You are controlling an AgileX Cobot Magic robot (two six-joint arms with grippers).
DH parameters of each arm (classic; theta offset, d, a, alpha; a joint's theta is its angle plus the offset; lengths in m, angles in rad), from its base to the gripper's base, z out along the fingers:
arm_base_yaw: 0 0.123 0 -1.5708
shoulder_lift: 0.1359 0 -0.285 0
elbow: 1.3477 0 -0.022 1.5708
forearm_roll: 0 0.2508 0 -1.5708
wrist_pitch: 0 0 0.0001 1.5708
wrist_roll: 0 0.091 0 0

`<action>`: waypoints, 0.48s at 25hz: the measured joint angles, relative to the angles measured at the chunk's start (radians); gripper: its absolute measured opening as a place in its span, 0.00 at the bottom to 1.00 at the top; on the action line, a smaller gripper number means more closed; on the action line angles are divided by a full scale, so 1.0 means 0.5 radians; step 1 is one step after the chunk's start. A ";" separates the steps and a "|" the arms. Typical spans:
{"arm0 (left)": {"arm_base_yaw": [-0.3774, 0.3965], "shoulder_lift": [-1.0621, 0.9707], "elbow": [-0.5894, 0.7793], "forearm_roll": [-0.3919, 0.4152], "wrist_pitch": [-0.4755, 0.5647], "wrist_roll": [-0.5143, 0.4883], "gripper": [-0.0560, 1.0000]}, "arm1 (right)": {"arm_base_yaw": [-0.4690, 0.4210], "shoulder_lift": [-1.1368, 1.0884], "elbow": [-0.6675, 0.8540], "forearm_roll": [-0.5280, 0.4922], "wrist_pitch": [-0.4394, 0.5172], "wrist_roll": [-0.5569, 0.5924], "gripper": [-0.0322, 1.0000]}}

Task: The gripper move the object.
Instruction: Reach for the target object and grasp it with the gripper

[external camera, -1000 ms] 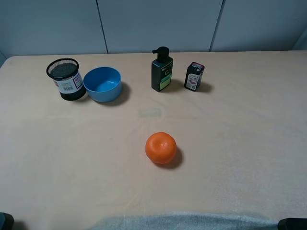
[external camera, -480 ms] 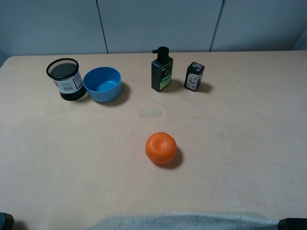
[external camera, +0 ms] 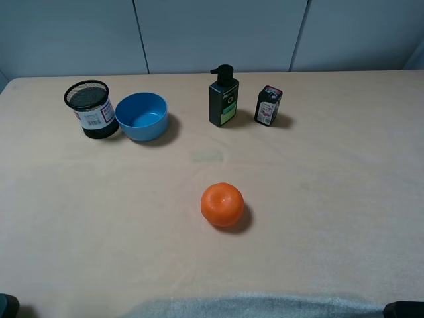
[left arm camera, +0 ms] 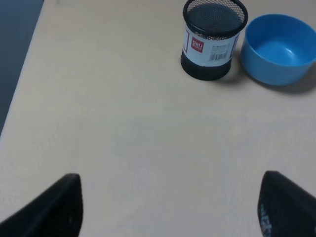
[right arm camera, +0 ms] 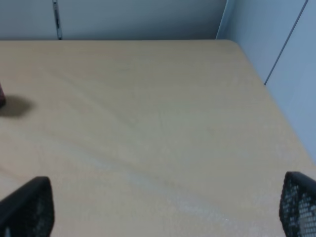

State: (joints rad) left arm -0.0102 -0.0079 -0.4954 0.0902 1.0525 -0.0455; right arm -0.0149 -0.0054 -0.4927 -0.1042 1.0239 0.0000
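Orange sits alone near the middle of the table, a bit toward the front edge, w/ nothing touching it. It's round, slightly flattened, w/ glossy skin. I'd guess it's light and firm w/ a little give, and apt to roll or slip if nudged off-centre. Best hold, I reckon, is from above: 2 fingers on opposite sides at its widest part, squeezing modestly so the peel isn't bruised.

Well behind it, at back centre, stand a dark pump bottle and a small bottle, near each other but apart. At back left is a blue bowl w/ a black mesh cup just beside it.

Left gripper has its jaws spread wide w/ only bare table between them. It faces the cup and bowl, and the orange isn't in its view. Right gripper is likewise wide apart and empty, over the right side of the table, w/ no orange in sight. Both arms hang back at the front corners, so the reach hasn't begun, approx speaking.
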 joint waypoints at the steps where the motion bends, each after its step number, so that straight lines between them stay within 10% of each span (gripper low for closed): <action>1: 0.000 0.000 0.000 0.000 0.000 0.000 0.80 | 0.000 0.000 0.000 0.000 0.000 0.000 0.70; 12: 0.000 0.000 0.000 0.000 0.000 0.000 0.80 | 0.000 0.000 0.000 0.005 0.000 0.000 0.70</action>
State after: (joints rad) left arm -0.0102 -0.0079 -0.4954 0.0902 1.0525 -0.0455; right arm -0.0149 -0.0054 -0.4927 -0.1020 1.0239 0.0000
